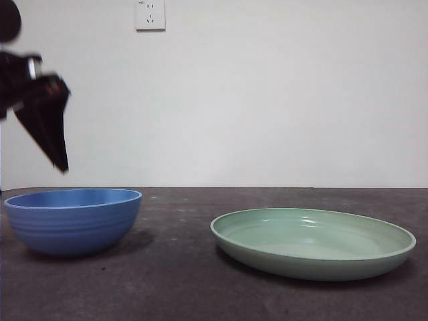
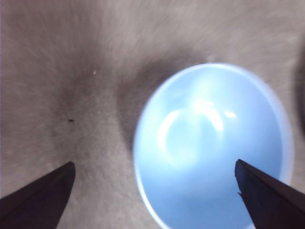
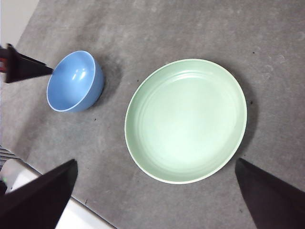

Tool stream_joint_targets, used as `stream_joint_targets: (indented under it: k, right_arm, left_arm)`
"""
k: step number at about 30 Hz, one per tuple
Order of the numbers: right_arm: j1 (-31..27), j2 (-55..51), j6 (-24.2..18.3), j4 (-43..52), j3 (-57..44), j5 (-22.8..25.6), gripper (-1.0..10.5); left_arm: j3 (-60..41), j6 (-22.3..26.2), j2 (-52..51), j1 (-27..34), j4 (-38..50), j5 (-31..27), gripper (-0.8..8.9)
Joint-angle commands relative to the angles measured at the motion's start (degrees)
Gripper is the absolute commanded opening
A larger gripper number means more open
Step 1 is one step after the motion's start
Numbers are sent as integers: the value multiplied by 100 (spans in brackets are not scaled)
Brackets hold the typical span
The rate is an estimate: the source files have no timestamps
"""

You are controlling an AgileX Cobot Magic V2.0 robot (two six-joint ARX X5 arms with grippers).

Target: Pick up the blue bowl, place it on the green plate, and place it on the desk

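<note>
A white outlet [image 1: 150, 15] is sitting high on the pale wall [image 1: 267, 100] behind, and something white [image 3: 19, 172] is showing just off the surface's edge.

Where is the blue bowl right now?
In the front view, the blue bowl sits on the desk at the left, apart from the green plate on its right, with the open left gripper hanging above it.

We see our left gripper [image 1: 57, 150] as matte black tapering jaws with a small red mark, a silvery metal fitting [image 1: 32, 65] at twelve o'clock.
</note>
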Motion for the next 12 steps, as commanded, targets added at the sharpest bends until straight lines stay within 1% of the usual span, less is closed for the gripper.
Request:
stream_joint_targets:
  k: [1,4,5,6,9,12]
  right_arm:
    - [20,33,-66,28,90,-13,606]
    - [20,33,-66,28,90,-11,606]
    - [20,33,-66,28,90,-11,606]
    - [20,33,-68,28,90,-11,606]
    - [20,33,-81,28,90,-11,606]
    - [20,33,-83,28,90,-11,606]
  left_arm:
    - [127,-79,369,0,186,-15,718]
    - [127,-173,654,0,332,-15,711]
    - [127,-188,730,0,358,-15,699]
    - [127,-195,796,0,363,-15,667]
    - [127,-256,916,0,367,-15,518]
    - [127,-251,933,0,374,-15,339]
